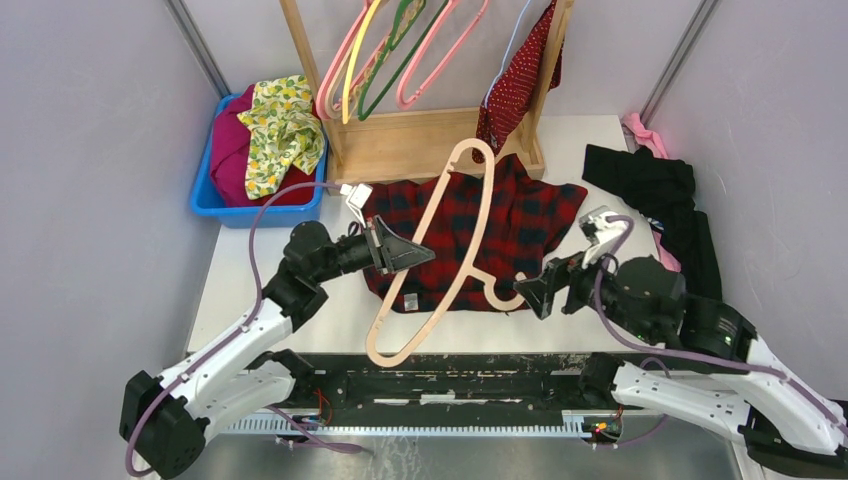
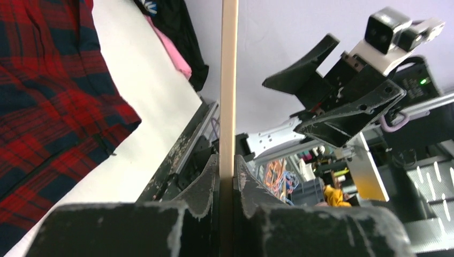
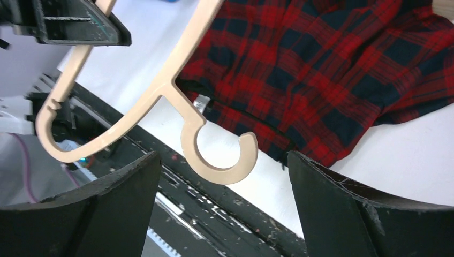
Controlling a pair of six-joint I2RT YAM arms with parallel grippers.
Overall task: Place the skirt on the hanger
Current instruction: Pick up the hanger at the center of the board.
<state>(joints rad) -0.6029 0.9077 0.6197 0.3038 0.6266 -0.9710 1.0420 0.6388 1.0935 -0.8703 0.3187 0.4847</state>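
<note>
the skirt (image 1: pixel 520 80) and the hanger (image 1: pixel 507 55) run off the top edge, upper parts unseen.

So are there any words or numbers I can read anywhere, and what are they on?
No word, number or brand can be read in any view.
White tag at the hem of the plaid garment: too small and blurred to read.

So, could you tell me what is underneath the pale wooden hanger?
The plaid garment lies spread on the table beneath the wooden hanger, which the left gripper holds. Its near end reaches past the garment over bare table. Anything beneath the garment is covered.
</note>
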